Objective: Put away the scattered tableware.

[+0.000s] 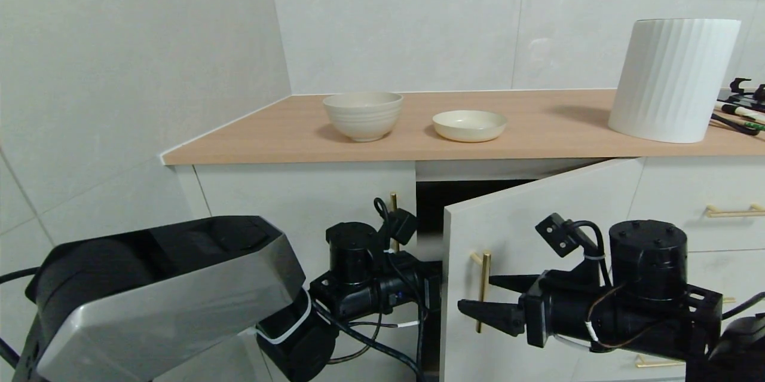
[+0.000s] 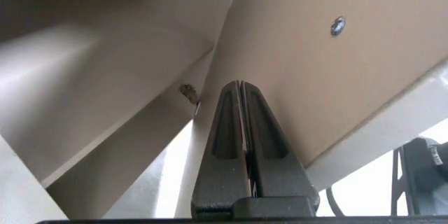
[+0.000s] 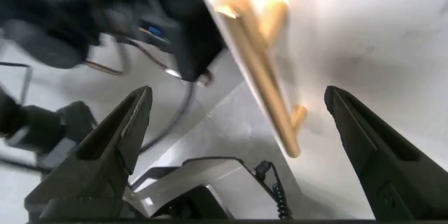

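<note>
**Q:** Where is the tableware?
**A:** The bowl (image 1: 363, 115) and the shallow dish (image 1: 469, 125) stand upright on the countertop (image 1: 556, 125), above the cabinet door (image 1: 538, 208), which is ajar. The dish is directly above the door's free edge. The bowl is above that edge and further left. The two do not touch.

**Q:** What is the tool state?
**A:** Right gripper (image 3: 236, 92): jaws spread, one finger on either side of the brass handle (image 3: 262, 77) on the door's front face, not clamped. Left gripper (image 2: 239, 87): fingers pressed together, holding nothing, close behind the door's free edge.

**Q:** How will the items handle?
**A:** Both appear to be glazed ceramic: rigid, brittle and probably slippery. The bowl is likely the heavier item.

**Q:** Where should they be held?
**A:** Pinch the rim, one finger inside the wall and one outside. The dish's low rim offers little purchase, so seat the fingers fully. Avoid impact when setting either item down.
</note>
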Motion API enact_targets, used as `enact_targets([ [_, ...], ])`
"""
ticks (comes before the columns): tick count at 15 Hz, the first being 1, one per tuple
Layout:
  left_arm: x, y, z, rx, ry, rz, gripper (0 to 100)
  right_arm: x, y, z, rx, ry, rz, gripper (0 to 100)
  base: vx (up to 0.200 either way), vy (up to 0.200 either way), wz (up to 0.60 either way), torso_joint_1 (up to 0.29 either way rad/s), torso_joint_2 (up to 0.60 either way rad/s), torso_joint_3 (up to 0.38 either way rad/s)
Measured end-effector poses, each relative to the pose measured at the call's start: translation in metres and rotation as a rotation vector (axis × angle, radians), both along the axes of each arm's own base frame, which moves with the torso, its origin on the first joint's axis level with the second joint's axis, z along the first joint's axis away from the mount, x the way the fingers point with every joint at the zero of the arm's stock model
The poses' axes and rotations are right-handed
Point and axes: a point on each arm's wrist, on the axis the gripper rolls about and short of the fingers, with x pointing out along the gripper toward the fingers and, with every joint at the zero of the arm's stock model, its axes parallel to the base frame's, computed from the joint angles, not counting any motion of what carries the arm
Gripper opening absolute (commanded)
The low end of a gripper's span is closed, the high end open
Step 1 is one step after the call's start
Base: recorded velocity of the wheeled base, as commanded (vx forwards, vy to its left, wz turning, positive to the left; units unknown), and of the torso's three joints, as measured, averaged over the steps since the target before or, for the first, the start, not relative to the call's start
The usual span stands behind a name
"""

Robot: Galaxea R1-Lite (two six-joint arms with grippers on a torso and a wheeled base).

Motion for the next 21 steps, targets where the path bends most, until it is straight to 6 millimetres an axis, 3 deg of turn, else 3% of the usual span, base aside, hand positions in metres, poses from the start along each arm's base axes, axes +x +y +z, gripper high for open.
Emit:
enact_targets([
  [5,-0.007,-0.001,-0.001,-0.009,0.057,-0.008,0,-0.043,-0.024,0.016,-0.021,0.031,0.017,100,0.0,0.0,0.0,0.0,0.0,0.0],
  [9,-0.013,-0.003,0.0,-0.006,0.064,-0.02,0,-0.073,-0.027,0.02,-0.029,0.046,0.105,100,0.0,0.0,0.0,0.0,0.0,0.0],
  [11,-0.014,-0.003,0.002,-0.01,0.061,-0.023,0,-0.087,-0.028,0.014,-0.044,0.068,0.153,100,-0.2,0.0,0.0,0.002,0.0,0.002],
  [15,-0.016,-0.008,0.005,-0.016,0.058,-0.042,0,-0.094,-0.028,0.013,-0.048,0.071,0.181,100,-0.2,0.0,0.0,0.0,0.0,0.0],
  [21,0.005,-0.026,0.019,0.002,0.127,-0.032,0,-0.097,-0.027,0.012,-0.051,0.072,0.193,100,0.0,0.0,0.0,0.0,0.0,0.0],
])
